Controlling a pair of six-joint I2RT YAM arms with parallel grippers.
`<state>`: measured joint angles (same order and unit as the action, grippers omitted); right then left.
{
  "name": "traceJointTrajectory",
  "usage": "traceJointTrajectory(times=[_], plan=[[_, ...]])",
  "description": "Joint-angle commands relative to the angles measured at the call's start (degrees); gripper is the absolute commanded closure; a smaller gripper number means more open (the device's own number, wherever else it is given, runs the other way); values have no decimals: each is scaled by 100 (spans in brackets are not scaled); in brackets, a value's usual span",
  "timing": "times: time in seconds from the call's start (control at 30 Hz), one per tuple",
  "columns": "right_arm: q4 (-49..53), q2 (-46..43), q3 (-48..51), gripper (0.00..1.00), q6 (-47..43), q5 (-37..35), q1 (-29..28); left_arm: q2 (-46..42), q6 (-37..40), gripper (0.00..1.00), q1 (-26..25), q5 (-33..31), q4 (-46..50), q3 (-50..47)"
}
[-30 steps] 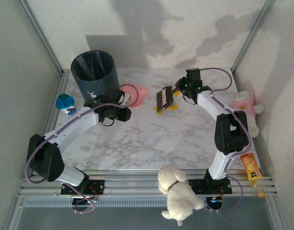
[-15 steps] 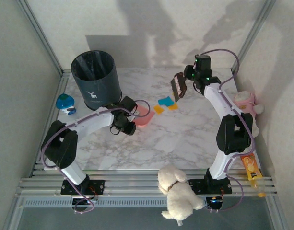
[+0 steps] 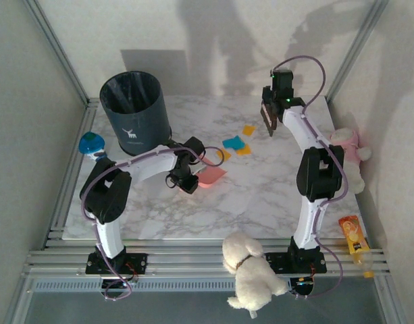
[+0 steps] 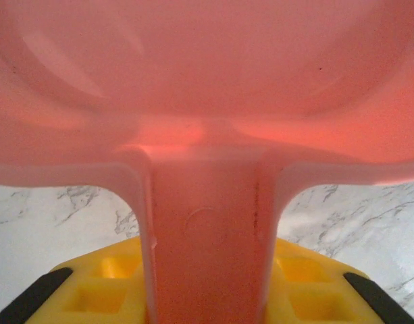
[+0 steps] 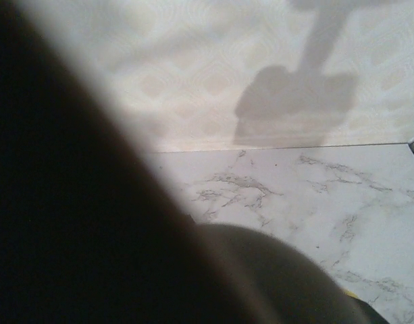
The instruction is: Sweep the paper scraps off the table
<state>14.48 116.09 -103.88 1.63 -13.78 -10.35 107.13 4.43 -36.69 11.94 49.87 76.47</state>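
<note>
My left fingers [image 4: 112, 290] pinch the handle of the pink dustpan [image 4: 207, 81]. My right fingers [image 3: 273, 106], raised toward the far edge of the table [image 3: 261, 196], grip a dark tool [image 3: 269, 120]. The orange and teal paper scraps [image 3: 234, 143] lie on the marble between both pairs of fingers, just beyond the dustpan.

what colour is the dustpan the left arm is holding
The dustpan is pink, and it shows best in the left wrist view.
</note>
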Motion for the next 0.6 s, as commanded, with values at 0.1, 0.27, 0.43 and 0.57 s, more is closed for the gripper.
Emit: traceJointTrajectory(times=[0.1,0.27,0.43,0.57], plan=[[-7,378,-440,100,-569,-213,17,326,363,100,-67,-43,472,334],[17,561,-394,100,-754,-225,-1,511,436,100,-75,-95,616,496],[26,572,-227,100,-935,-142,-96,657,497,100,-75,-71,722,635],[13,515,-78,100,-996,-39,-214,760,508,100,-75,-61,785,692]])
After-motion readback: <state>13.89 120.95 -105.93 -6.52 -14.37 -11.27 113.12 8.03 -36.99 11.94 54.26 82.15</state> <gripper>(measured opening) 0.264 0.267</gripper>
